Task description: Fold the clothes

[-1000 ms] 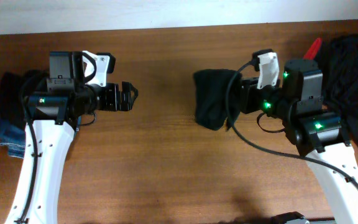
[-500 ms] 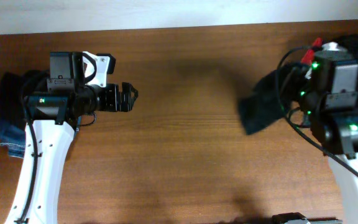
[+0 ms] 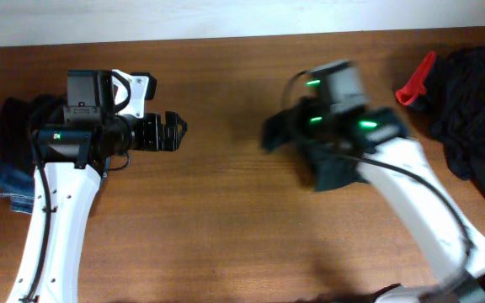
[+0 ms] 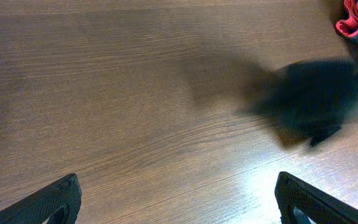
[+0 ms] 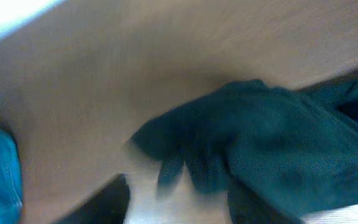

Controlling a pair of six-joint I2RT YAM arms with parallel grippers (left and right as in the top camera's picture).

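Very dark teal-black fabric T-shirt point(image 3: 278, 135): bunched, blurred, over brown wooden worktop point(image 3: 226, 219), well apart from red cloth. Right gripper: blurred, grip indeterminable. Left gripper point(image 3: 173, 132): spread, empty, farther off. Risk: hasty swing crumpling shirt.

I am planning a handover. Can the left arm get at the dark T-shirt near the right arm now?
Probably yes. The open left fingers face the T-shirt across bare table, nothing between; the shirt is blurred, though.
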